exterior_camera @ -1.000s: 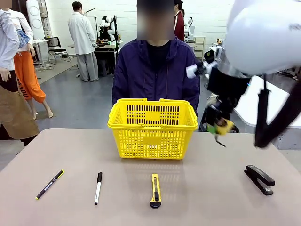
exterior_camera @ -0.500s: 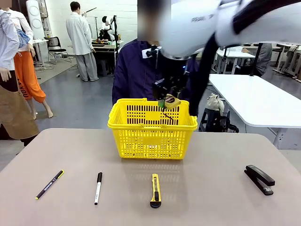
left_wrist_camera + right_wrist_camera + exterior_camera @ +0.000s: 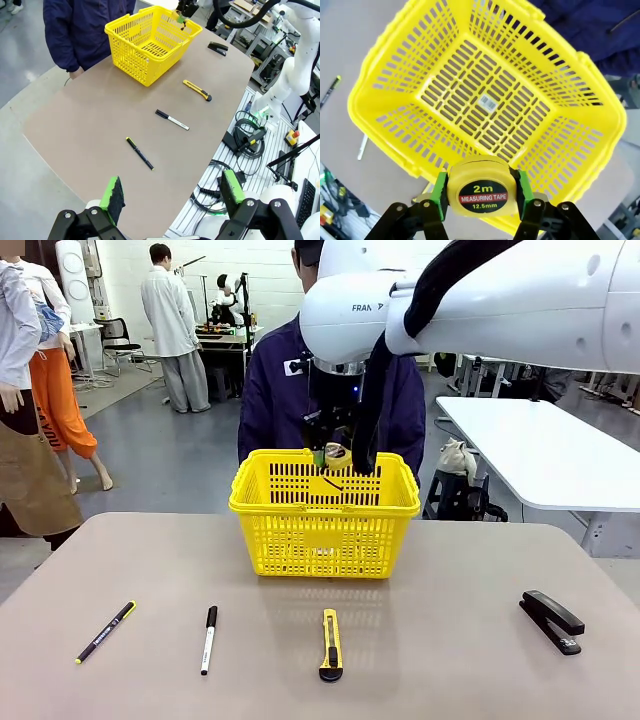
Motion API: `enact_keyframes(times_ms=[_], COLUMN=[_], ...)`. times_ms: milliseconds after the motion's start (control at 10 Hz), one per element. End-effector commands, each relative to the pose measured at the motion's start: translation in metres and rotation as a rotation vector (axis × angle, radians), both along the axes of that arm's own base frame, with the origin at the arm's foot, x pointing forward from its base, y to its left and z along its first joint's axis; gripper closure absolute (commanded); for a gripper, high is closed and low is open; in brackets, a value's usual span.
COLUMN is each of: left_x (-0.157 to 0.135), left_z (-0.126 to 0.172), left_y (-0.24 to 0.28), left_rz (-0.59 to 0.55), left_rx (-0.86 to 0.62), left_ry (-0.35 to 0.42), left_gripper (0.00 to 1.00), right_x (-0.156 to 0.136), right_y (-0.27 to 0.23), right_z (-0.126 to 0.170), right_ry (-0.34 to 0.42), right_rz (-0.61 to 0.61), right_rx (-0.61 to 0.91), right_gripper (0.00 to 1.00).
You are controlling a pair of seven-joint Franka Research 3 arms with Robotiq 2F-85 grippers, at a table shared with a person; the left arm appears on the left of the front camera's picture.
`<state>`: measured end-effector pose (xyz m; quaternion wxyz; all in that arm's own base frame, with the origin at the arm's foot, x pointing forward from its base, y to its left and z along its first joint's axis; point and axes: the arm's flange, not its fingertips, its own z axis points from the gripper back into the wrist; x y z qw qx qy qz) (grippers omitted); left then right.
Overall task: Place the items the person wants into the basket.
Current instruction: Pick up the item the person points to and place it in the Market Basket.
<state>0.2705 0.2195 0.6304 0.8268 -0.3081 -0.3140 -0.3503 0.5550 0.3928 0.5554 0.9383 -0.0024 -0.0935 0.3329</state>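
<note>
Within the last second the right arm swung in from the right side of the table, and its right gripper arrived above the yellow plastic shopping basket with slotted walls. Its two green pads were pinching the small round yellow-black tape measure from both sides. In the right wrist view the bare basket floor lay straight below the tape measure, so I judge that the carrying was almost finished and only the lowering and the release were left.

The tape measure had a rounded yellow case and a black round label with "2m MEASURING TAPE 12.5mm". In the front view a thin black strap hung under it.

The yellow-black utility knife and the slim white marker with black cap lay on the table in front of the basket, not yet taken. The left gripper hung high over the table with its jaws spread and nothing between them. The person in the dark navy-purple jacket stood behind the basket.
</note>
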Motion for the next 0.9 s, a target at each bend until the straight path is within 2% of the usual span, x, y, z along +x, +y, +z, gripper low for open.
enact_keyframes(times_ms=[0,400,500,600,800], left_x=[-0.001,-0.001,-0.001,-0.001,-0.001], left_z=[0.002,0.002,0.002,0.002,0.002], left_y=[0.002,0.002,0.002,0.002,0.002], left_rz=[-0.014,-0.014,-0.014,-0.014,-0.014], left_rx=[-0.009,-0.009,-0.009,-0.009,-0.009], left_ry=[-0.020,-0.020,-0.020,-0.020,-0.020], left_gripper=[0.00,0.00,0.00,0.00,0.00], right_x=[-0.007,-0.007,-0.003,-0.003,0.016], right_y=[-0.001,-0.001,0.002,-0.003,-0.007], right_z=[0.004,0.004,0.003,-0.008,-0.020], right_ry=[-0.007,-0.007,-0.004,0.002,-0.013], right_rz=[0.004,0.004,0.005,0.012,0.012], right_rx=[-0.007,-0.007,0.002,-0.020,0.014], right_gripper=[0.43,0.43,0.35,0.35,0.35])
